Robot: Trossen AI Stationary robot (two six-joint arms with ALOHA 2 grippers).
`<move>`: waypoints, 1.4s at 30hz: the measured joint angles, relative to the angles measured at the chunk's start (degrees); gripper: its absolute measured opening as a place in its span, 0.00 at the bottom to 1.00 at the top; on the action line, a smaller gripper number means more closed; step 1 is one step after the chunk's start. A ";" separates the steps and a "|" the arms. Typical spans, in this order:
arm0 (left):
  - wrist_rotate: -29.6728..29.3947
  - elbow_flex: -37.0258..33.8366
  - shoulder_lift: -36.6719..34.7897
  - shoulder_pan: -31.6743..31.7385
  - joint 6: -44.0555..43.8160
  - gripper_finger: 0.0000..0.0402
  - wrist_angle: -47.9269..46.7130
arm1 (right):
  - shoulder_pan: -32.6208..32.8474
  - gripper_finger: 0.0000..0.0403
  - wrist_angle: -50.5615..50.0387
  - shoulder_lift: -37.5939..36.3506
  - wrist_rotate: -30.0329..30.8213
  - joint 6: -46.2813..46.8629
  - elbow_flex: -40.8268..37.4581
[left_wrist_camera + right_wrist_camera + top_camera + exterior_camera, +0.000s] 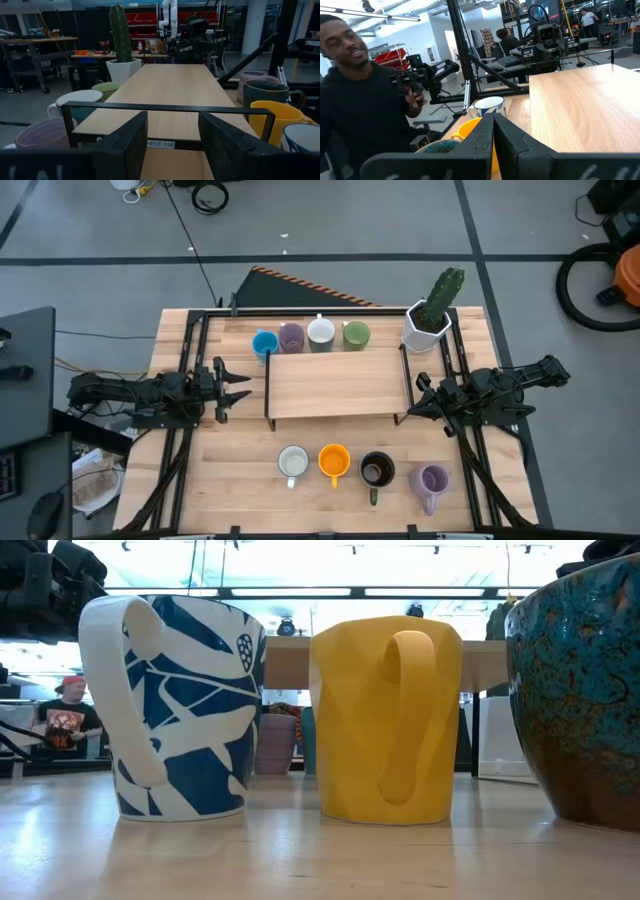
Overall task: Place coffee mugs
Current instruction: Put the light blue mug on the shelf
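- While both arms wait at the table's (180, 480) two sides, the wooden shelf (338, 385) stands between them, its end carrying a label (160, 144) reading "HELF 1(4)", the first letter hidden.
- Left gripper (243, 385) sits at the shelf's left end, jaws apart with nothing between them.
- Right gripper (418, 402) sits at the shelf's right end, jaws pressed together and empty.
- Cactus pot (427, 327) stands at the back right corner.
- Behind the shelf stand four mugs: blue (265, 345), lavender (291, 336), white (321, 332), green (356, 334).
- In front stand four more: white (293, 463), orange (334, 462), dark (376, 470), lavender (432, 481).
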 joint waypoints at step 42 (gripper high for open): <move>-3.07 23.08 18.13 14.89 -21.12 0.45 -32.12 | -0.12 0.04 23.62 -0.02 16.11 -19.89 0.00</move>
